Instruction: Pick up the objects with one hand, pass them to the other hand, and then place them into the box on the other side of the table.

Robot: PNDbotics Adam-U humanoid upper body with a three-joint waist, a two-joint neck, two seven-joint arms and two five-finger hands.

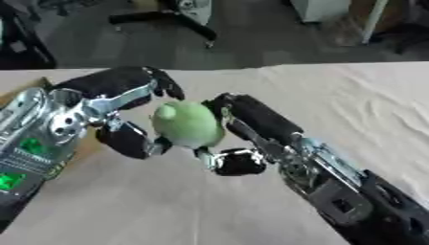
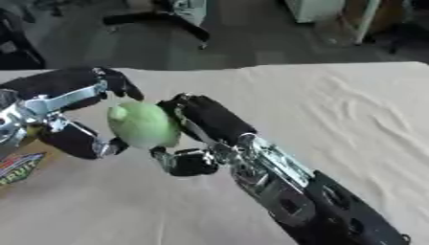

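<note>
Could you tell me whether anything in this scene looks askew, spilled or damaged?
Nothing looks spilled or damaged. The green object sits between the left hand and the right hand, above the table. The cloth there is rumpled on the right.

green objects: 1 (image 1: 187, 123) | hands: 2, left (image 1: 117, 112), right (image 1: 247, 129) | tables: 1 (image 1: 368, 110)

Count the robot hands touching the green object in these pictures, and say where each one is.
2. The left hand meets the green object from the view's left; the right hand meets it from the right, above the cloth-covered table. Contact behind the object is hidden.
</note>
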